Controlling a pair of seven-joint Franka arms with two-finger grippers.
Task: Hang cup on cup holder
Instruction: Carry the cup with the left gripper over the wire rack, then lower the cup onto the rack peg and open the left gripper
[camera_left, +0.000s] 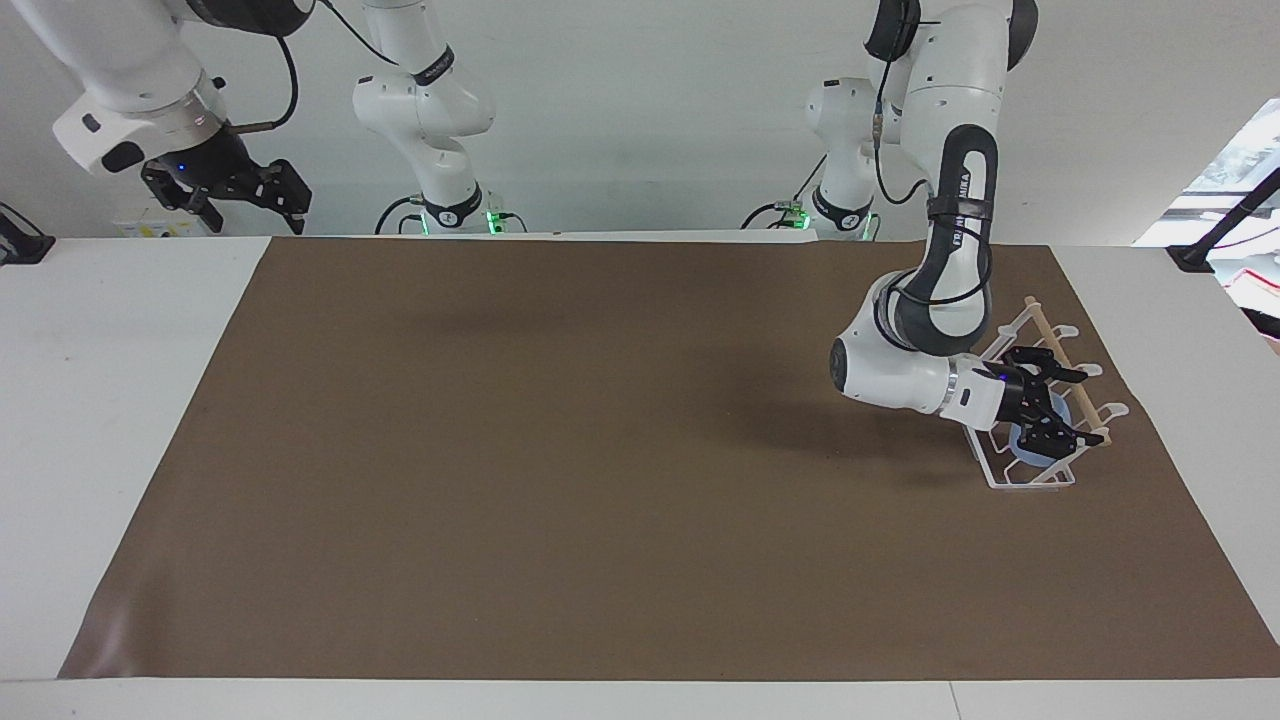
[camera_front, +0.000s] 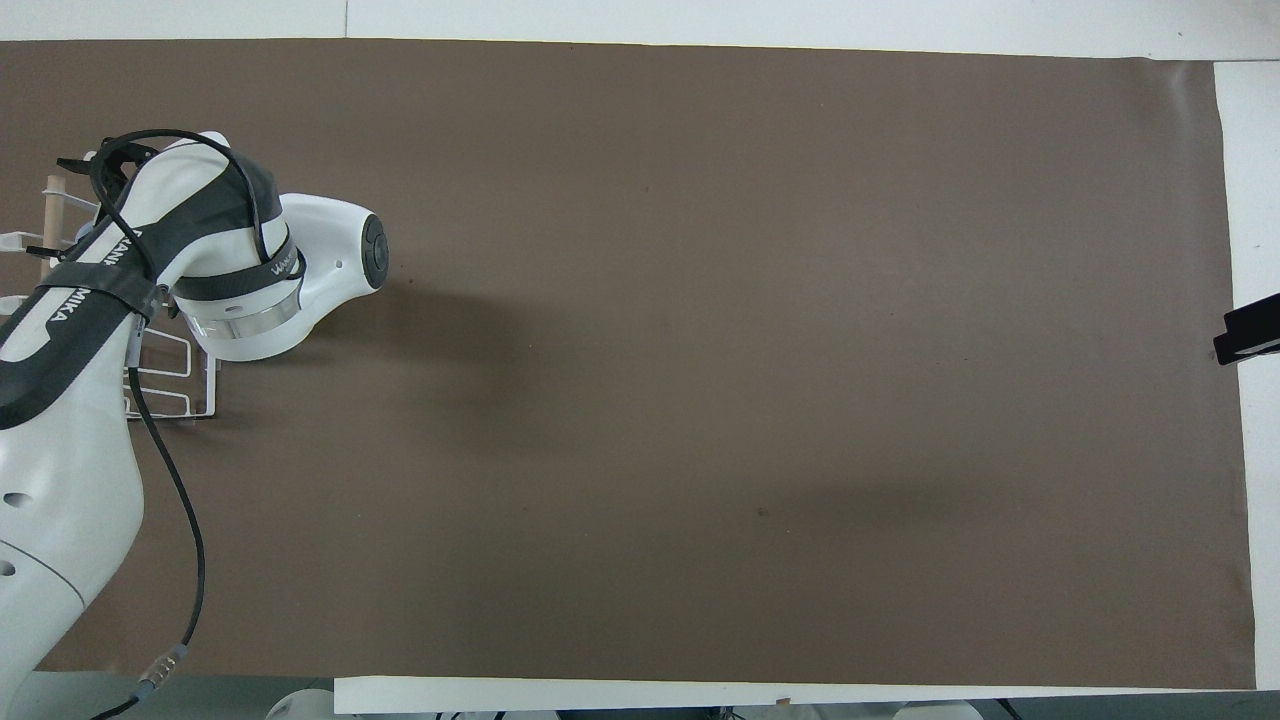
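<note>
The white wire cup holder (camera_left: 1035, 482) with its thin wooden rod (camera_left: 1047, 331) stands on the brown mat at the left arm's end of the table. The light-blue cup (camera_left: 1024, 448) sits low among the holder's wires, mostly covered by my left gripper (camera_left: 1078, 405). That gripper lies level over the holder and is open, with its fingers spread above and below the cup. In the overhead view the left arm hides the cup; only the holder's base loops (camera_front: 170, 385) and the rod (camera_front: 52, 213) show. My right gripper (camera_left: 250, 195) waits raised and open at the right arm's end, holding nothing.
A brown mat (camera_left: 600, 450) covers most of the white table. Two more white arm bases (camera_left: 440, 200) stand along the robots' edge. A small black mount (camera_left: 20, 245) sits at the table's corner near the right arm.
</note>
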